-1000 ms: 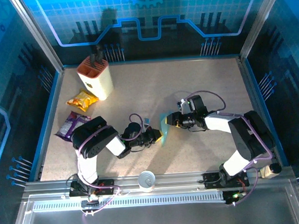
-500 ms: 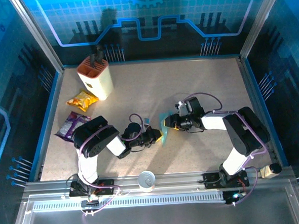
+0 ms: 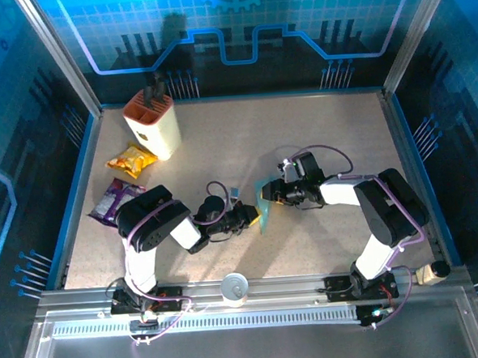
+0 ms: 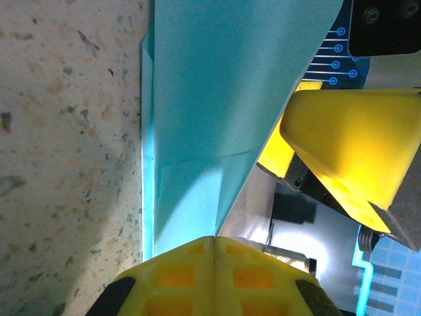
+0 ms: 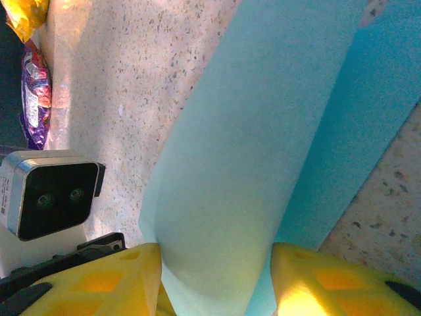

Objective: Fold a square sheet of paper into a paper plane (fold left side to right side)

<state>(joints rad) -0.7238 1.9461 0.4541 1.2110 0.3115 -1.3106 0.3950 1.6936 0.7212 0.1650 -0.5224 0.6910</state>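
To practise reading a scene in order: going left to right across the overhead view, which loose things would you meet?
purple snack packet → cream knife block → white round object → light-blue paper

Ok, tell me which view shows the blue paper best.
Left wrist: the blue paper is close and sharp, its layered folded edges lying along the table. Right wrist shows a flap curling through the right gripper; top external gives a small distant sliver.
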